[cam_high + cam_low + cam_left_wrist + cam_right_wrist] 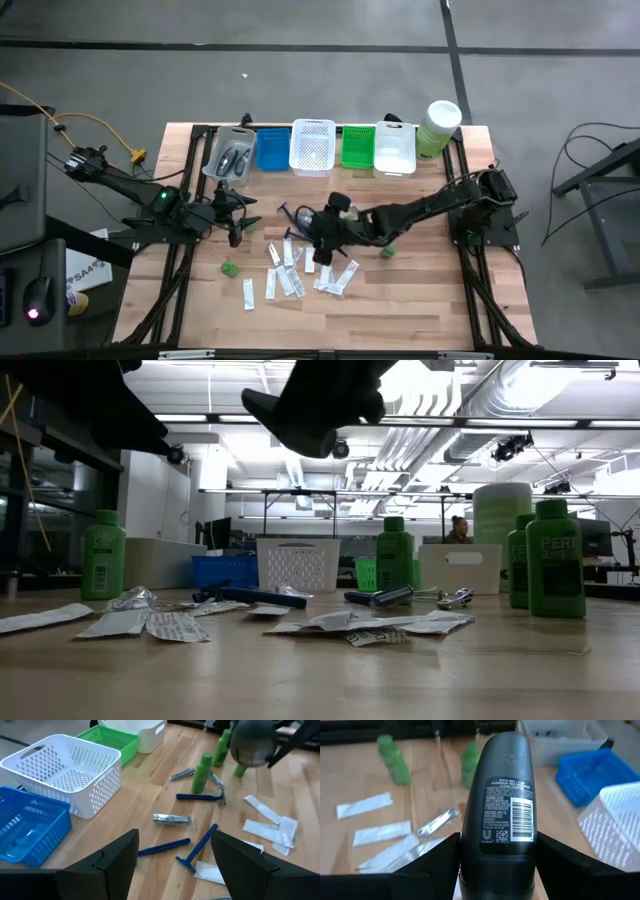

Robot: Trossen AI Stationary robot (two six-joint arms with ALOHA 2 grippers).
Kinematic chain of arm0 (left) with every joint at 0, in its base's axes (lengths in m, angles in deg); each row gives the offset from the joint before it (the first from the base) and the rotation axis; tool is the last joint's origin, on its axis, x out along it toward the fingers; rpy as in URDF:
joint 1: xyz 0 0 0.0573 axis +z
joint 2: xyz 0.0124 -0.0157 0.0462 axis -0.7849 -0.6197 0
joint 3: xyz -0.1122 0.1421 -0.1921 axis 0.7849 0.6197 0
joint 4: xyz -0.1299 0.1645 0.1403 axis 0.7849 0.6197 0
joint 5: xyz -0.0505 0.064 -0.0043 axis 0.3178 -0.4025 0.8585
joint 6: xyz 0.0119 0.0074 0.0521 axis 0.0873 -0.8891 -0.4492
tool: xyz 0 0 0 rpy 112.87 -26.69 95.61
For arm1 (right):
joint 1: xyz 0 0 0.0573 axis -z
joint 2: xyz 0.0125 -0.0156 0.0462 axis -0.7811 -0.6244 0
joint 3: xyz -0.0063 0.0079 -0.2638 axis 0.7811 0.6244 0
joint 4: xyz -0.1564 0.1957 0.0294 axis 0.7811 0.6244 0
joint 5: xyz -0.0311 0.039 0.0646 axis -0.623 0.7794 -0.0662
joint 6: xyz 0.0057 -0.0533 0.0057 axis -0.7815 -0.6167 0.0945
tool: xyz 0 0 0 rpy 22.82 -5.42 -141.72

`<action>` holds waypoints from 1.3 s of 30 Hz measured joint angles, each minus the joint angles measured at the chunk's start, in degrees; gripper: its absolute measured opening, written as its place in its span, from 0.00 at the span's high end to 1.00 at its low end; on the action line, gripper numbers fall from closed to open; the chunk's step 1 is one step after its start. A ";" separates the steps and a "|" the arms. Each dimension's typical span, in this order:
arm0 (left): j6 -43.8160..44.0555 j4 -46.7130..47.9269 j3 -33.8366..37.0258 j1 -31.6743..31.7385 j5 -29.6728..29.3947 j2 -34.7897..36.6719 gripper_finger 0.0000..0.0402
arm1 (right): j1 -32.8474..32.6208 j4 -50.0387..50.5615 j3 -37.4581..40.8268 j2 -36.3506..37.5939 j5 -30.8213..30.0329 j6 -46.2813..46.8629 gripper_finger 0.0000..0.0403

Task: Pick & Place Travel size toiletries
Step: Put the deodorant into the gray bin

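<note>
1. The right claw [498, 870] holds a dark grey deodorant [503, 795] between its two fingers, up in the air over the middle of the table [400, 300]. The label faces the wrist camera.
2. The grip is only on the bottom end of the deodorant. I think it could tip or slip out if the arm moves fast, because the shell looks smooth and round.
3. If it falls, it could land on the white sachets [335, 278] and razors [199, 847] right under it and push them around.
4. It could also knock over a green bottle [202, 772] standing near the claw.
5. The left claw [175, 857] is partly open and holds nothing. It hangs over the left part of the table, near the blue razors. The two arms are close, so they could bump if both reach for the middle.
6. The baskets [312, 146] sit in a row at the far edge. A drop from too high could bounce out.
7. The table is light wood planks. Sachets, razors, a silver tube [173, 819] and green bottles lie spread on it.
8. Behind is a big bright room with pipes and lights on the ceiling. A person [459, 528] sits far back.
</note>
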 joint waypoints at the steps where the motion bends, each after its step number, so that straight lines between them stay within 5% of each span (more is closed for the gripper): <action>1: 0.03 -0.02 0.00 0.01 -0.34 -0.52 0.38 | 0.53 -0.85 0.00 0.01 0.80 -1.02 0.46; 12: -4.52 -7.51 4.42 1.62 -6.87 -1.12 0.38 | 6.36 -5.50 0.00 0.02 4.69 -11.02 0.46; 19: -10.08 -23.89 15.07 11.17 3.14 3.63 0.38 | 10.85 -11.35 2.03 0.04 6.13 -14.65 0.46; 27: -16.95 -35.45 17.14 21.85 17.03 5.26 0.38 | 14.22 -22.86 4.88 0.07 15.99 -17.13 0.46; 35: -21.35 -43.44 17.14 24.01 30.80 5.26 0.38 | 12.15 -29.08 4.92 0.09 20.10 -19.96 0.46; 39: -22.85 -46.97 17.14 23.99 33.10 5.28 0.38 | 12.11 -30.05 4.92 0.01 19.86 -20.65 0.46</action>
